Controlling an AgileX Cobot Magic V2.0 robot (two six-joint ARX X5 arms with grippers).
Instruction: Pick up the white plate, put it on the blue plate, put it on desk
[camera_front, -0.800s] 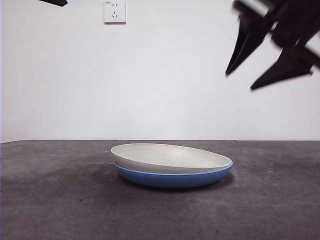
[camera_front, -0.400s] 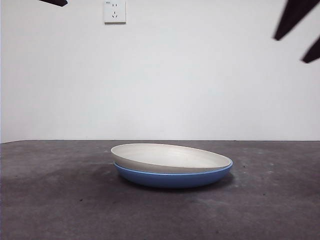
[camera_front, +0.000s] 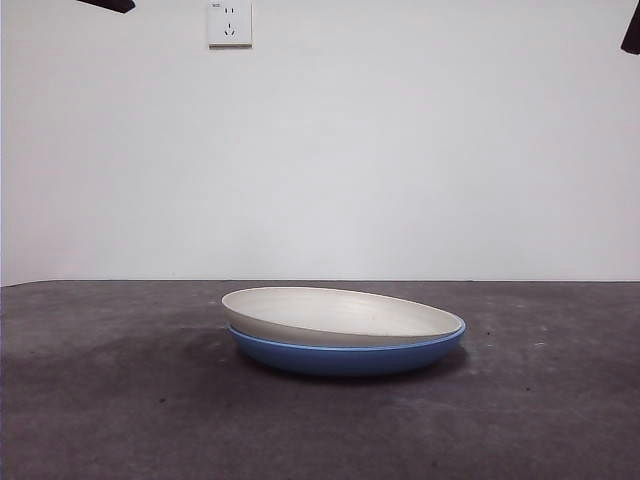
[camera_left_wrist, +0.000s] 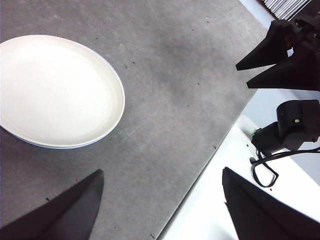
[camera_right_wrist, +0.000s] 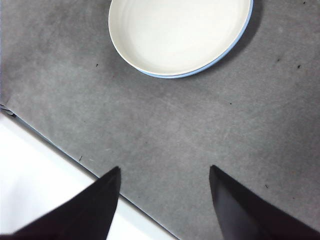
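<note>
White plate (camera_front: 340, 314) nests on blue plate (camera_front: 345, 356), well apart from both wide-spread pincers.

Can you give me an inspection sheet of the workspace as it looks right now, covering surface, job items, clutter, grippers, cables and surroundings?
Surface: the desk is dark grey, mottled, with small specks.
Job's things: the white plate sits nested on the blue plate, slightly tilted; only a thin blue edge shows around it from above.
Clutter: nothing seen.
Grippers: left gripper is open, empty, off to the side of the plates. Right gripper is open, empty, raised above bare desk near the desk edge; its black tip shows at a top corner of the front view.
Cables: a black cable loops beside a small black device off the desk.
Surroundings: white wall with a wall socket.
</note>
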